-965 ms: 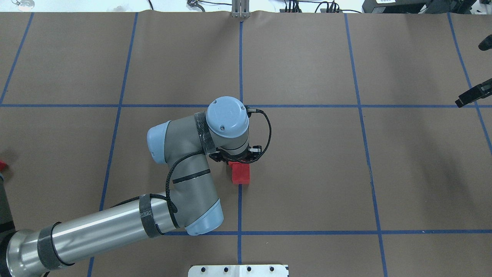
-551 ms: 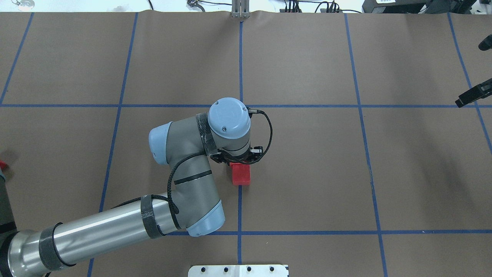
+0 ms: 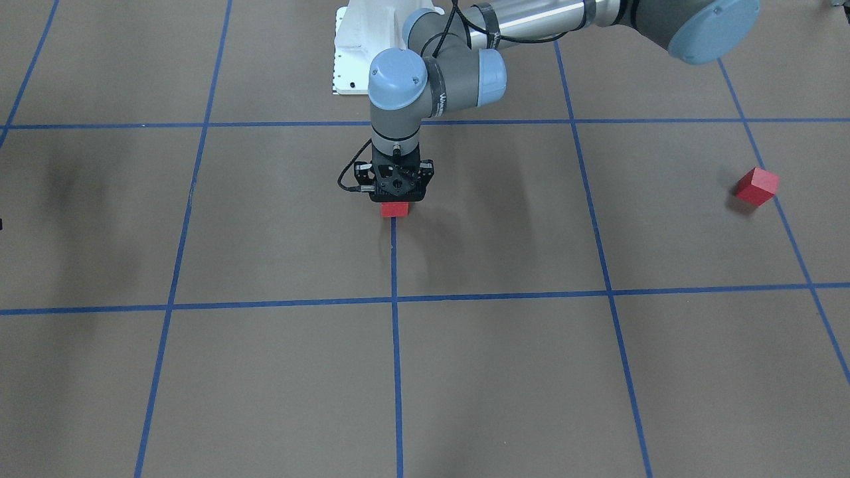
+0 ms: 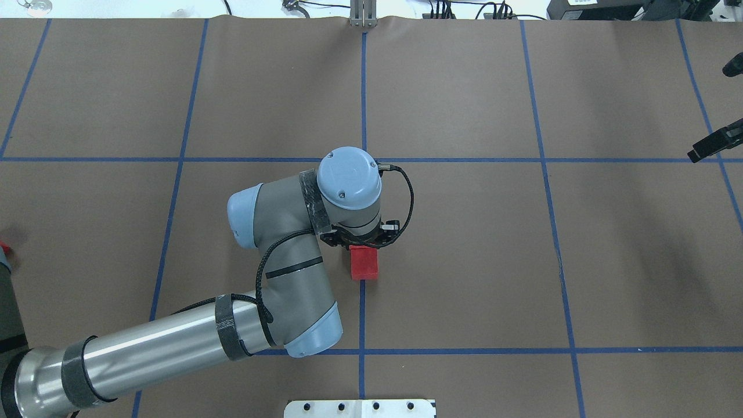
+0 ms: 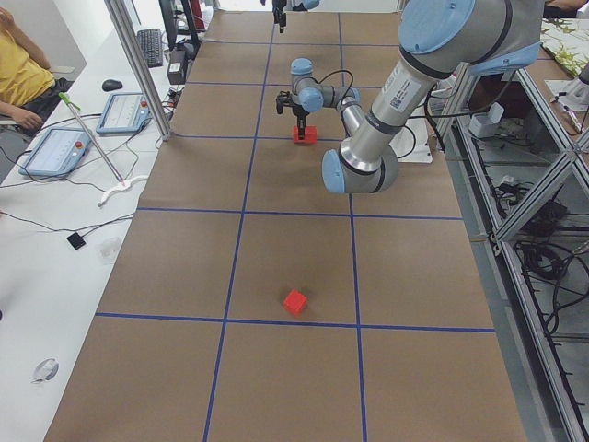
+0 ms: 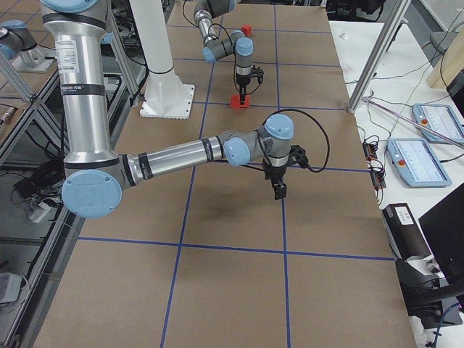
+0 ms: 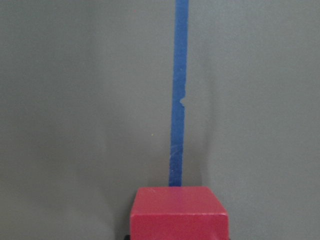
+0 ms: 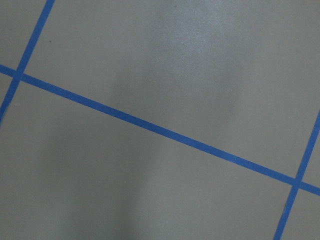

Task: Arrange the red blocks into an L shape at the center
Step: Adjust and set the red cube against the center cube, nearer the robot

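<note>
Two red blocks (image 4: pixel 364 264) under left gripper (image 3: pixel 395 202) (grip: cannot tell), third block (image 3: pixel 756 185) well apart.

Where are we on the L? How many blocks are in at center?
Partly done. The center blocks look like two in a row in the side views, though the left tool covers their joint. That tool is down on them; its grip is unclear. Left: the third block, alone far off to the robot's left, must close the L.

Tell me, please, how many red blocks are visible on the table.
3. Two red blocks sit on the centre blue line directly beneath the left gripper; the other lies far out on the robot's left.
</note>
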Robot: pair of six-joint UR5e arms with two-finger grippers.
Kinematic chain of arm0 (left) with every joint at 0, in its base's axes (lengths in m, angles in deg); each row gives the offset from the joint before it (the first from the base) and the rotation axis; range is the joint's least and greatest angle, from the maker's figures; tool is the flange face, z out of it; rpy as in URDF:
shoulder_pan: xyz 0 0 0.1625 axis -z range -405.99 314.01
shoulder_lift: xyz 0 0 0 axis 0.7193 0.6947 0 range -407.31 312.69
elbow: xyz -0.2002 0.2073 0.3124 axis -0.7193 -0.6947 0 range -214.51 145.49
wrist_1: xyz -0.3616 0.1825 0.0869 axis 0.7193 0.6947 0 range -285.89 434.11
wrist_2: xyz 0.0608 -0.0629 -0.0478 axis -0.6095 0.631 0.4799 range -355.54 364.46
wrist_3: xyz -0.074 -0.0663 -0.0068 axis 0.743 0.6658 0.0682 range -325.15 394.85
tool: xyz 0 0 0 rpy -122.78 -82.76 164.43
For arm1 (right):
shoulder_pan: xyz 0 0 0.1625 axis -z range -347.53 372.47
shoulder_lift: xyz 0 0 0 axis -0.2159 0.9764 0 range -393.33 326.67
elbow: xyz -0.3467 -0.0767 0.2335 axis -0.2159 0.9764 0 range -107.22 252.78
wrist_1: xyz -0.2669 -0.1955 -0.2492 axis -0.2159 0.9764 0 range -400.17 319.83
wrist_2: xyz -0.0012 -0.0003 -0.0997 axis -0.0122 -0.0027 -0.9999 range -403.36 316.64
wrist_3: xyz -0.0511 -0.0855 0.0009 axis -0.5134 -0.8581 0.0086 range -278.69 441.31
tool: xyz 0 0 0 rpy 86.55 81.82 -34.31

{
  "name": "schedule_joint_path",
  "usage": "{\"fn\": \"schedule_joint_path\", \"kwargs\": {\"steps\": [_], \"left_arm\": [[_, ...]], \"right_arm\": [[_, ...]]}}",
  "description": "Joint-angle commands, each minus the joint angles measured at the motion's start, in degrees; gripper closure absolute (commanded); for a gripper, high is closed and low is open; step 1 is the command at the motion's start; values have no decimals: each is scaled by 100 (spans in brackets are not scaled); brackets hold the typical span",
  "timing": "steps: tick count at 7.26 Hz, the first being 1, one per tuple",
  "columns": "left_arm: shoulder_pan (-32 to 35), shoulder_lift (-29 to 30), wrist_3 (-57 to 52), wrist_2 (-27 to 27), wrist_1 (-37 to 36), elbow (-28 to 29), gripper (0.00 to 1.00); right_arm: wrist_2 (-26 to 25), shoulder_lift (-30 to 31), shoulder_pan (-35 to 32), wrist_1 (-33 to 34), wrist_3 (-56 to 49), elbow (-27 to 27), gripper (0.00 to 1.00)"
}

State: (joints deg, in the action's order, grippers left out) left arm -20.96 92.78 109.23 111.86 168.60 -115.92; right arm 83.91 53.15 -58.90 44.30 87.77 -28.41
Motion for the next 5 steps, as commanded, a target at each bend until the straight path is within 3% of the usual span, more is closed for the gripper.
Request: {"fn": "schedule_joint_path", "kwargs": {"steps": [1,3,5], "left_arm": [[-8,1,6,0,0,2,71],[-16,10,6,-9,0,2,59],[-16,1,6,-9,8,2,37]], "right_arm": [[0,0,9,0,5,2,0],[0,0,0,0,5,2,0],[0,0,0,0,5,2,0]]}}
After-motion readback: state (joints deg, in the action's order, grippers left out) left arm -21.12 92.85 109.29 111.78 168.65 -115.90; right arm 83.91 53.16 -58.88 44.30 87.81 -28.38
